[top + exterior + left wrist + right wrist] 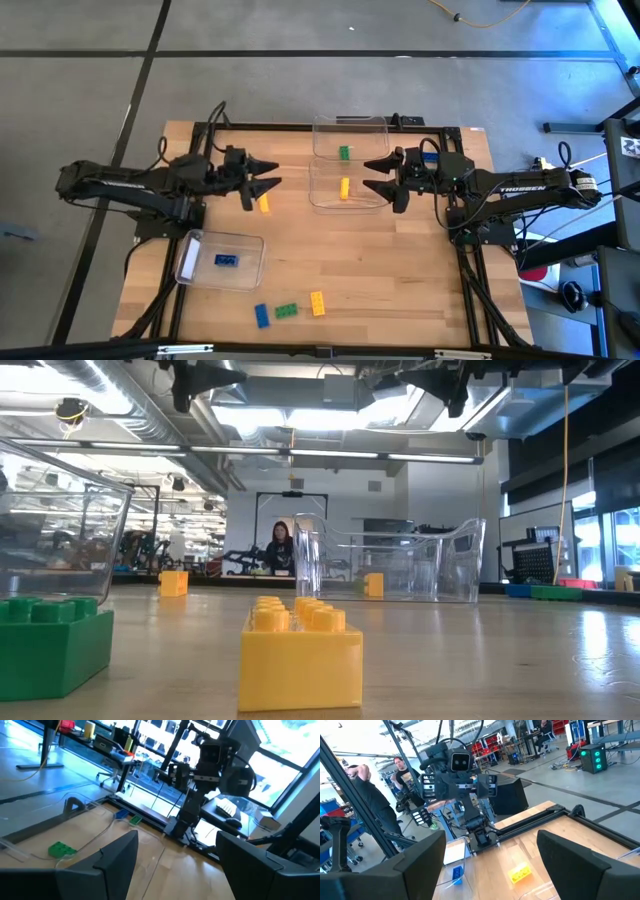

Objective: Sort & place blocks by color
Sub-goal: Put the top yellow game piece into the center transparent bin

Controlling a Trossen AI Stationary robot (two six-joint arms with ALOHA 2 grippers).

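Nearest the front edge of the table (400, 270) three loose blocks lie in a row: a blue block (261, 315), a green block (286, 311) and a yellow block (317, 304), close together but apart from any bin. A little farther in, on the left side, a clear bin (195, 272) holds one blue block (226, 261). Beyond that, another yellow block (263, 204) lies on the bare wood just beside the left gripper (268, 174). At the far middle stand two clear bins, the nearer bin (322, 201) holding a yellow block (344, 188), the farther bin (326, 123) holding a green block (344, 152). Judgement: sorting is under way, with three blocks binned and six seen loose, counting a blue and a green one by the right arm. Left gripper: fingers spread wide, empty, raised above the table. Right gripper (373, 175): likewise spread wide, empty, hovering at the right side of the nearer far bin. Next move probably calls for the left arm to drop onto the yellow block beside it, close, and carry it to the bin with the yellow block.
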